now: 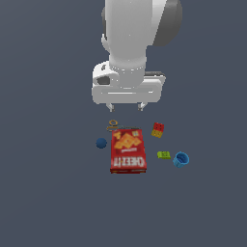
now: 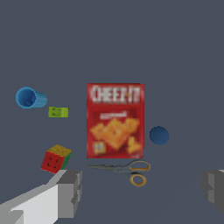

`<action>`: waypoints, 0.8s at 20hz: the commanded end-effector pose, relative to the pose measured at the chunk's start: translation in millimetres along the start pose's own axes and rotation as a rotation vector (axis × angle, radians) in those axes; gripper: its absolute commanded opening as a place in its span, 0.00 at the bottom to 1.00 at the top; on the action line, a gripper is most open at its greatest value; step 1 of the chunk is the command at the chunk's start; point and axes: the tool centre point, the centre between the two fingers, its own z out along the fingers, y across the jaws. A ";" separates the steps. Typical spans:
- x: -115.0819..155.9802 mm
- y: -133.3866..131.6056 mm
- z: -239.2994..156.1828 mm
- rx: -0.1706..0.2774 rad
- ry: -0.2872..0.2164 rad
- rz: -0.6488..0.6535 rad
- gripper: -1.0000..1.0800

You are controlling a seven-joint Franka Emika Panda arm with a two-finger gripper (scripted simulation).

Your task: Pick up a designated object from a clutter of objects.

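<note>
The small puzzle cube (image 1: 157, 130) with red, green and yellow-orange gridded faces sits on the floor, to the exterior view's right of the red cracker box (image 1: 128, 151). It also shows in the wrist view (image 2: 56, 159), close to one grey finger (image 2: 70, 192). My gripper (image 1: 126, 107) hangs open and empty above the clutter, over the scissors (image 1: 114, 125) with orange ring handles. The jaws stand wide apart in the wrist view (image 2: 142, 190). The cracker box lies flat (image 2: 115, 120).
A blue ball (image 1: 101, 143) lies to the exterior view's left of the box. A small flat green block (image 1: 163, 155) and a blue cup (image 1: 181, 159) standing upright are to the right. They show in the wrist view too: ball (image 2: 159, 135), block (image 2: 58, 112), cup (image 2: 29, 98).
</note>
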 end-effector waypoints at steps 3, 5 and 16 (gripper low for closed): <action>0.2 1.1 -0.8 -0.002 0.001 0.002 0.96; 0.6 4.4 -3.3 -0.007 0.004 0.007 0.96; 1.6 11.8 -8.6 -0.021 0.011 0.016 0.96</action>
